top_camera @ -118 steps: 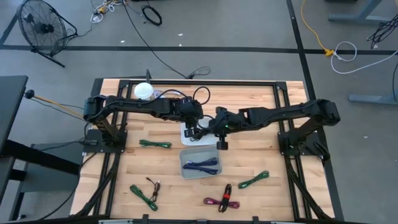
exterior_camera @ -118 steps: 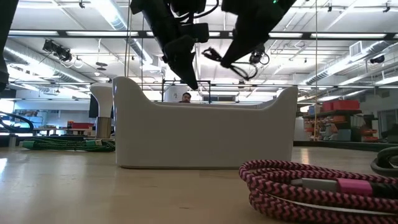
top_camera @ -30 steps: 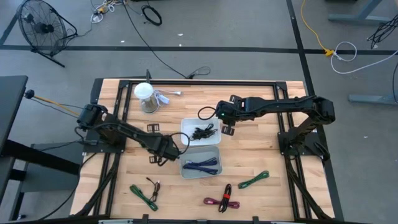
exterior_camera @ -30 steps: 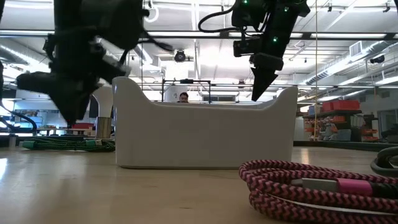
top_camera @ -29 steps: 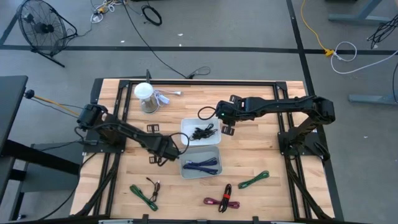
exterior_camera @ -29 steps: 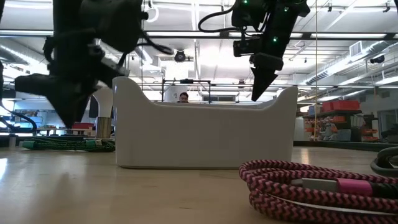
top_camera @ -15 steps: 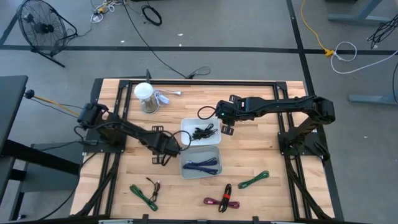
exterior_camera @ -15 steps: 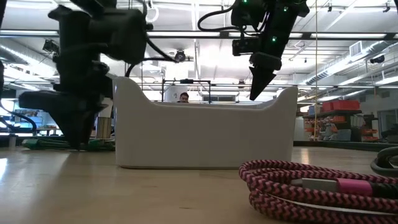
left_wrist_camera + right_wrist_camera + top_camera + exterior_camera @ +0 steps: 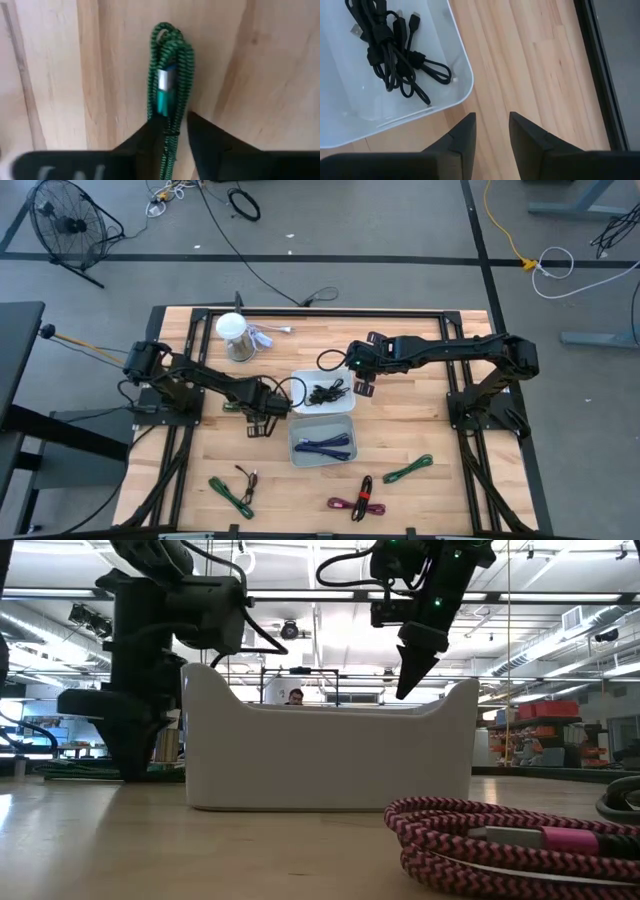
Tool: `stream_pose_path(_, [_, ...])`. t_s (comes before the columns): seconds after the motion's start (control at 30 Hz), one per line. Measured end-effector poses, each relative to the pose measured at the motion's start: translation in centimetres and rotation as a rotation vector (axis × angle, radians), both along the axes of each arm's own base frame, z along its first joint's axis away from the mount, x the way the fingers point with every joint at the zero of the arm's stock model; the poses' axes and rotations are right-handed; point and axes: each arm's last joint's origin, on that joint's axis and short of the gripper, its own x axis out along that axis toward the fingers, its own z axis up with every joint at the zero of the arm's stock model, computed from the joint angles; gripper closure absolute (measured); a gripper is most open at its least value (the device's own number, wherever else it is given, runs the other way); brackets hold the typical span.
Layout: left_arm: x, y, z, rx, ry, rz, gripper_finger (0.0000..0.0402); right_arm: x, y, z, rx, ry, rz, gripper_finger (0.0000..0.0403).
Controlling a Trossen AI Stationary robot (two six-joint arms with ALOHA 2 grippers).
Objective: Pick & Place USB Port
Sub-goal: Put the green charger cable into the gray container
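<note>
A coiled green braided USB cable (image 9: 170,65) lies flat on the wooden table, its silver and green plug (image 9: 165,87) on top of the bundle. My left gripper (image 9: 175,125) is down at the table and closing around it; it also shows in the high view (image 9: 258,412) and the low view (image 9: 135,765). My right gripper (image 9: 492,122) hangs open and empty above the table, beside the right rim of the white tray (image 9: 300,380) that holds black cables (image 9: 390,45). My left gripper has the green cable bundle (image 9: 171,134) between its two fingers, not yet pinched, just behind the plug. The fingers come from above, pointing nearly straight down, one on each long side of the bundle. The cable lies on the table; the loops at its far end (image 9: 167,30) rest on the wood.
A grey tray (image 9: 296,442) with blue cables sits just in front of the white tray. Near the front edge lie a green cable (image 9: 408,470), a pink one (image 9: 358,500) and another green one (image 9: 232,490). A white cup (image 9: 232,330) stands at the far left.
My left gripper has moved to the left and come down onto the green cable left of the trays, tipping more steeply downward. My right gripper has moved across, come down a little and opened.
</note>
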Motion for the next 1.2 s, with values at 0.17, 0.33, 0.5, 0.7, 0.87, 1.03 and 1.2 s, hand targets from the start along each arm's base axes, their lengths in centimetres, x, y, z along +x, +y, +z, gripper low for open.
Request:
stream_pose_path(0.17, [0.2,0.8,0.0,-0.043,-0.016,0.076,0.0386,0.0,0.0,0.0,-0.003,0.002,0.005,0.0287])
stream_pose_path(0.33, [0.4,0.8,0.3,-0.046,-0.015,0.114,0.0391,0.0,0.0,0.0,-0.006,0.003,0.014,0.0287])
stream_pose_path(0.5, [1.4,-0.1,2.7,-0.057,-0.016,0.091,0.0393,0.0,0.0,0.0,-0.009,0.005,0.021,0.0287])
stream_pose_path(0.7, [2.2,-1.4,7.5,-0.054,-0.092,0.085,0.0393,-0.1,-0.1,0.0,-0.026,0.028,0.05,0.0287])
stream_pose_path(0.87, [2.6,-3.1,11.5,-0.091,-0.204,0.081,0.0393,-0.3,-1.0,0.0,-0.04,0.046,0.051,0.0287])
stream_pose_path(1.03, [3.9,-5.6,15.8,-0.145,-0.383,0.029,0.0393,-0.6,-2.5,0.0,-0.048,0.05,0.022,0.0287])
stream_pose_path(1.2, [5.9,-8.0,18.8,-0.21,-0.645,-0.106,0.0393,-1.1,-4.3,0.0,-0.053,0.062,-0.015,0.0287])
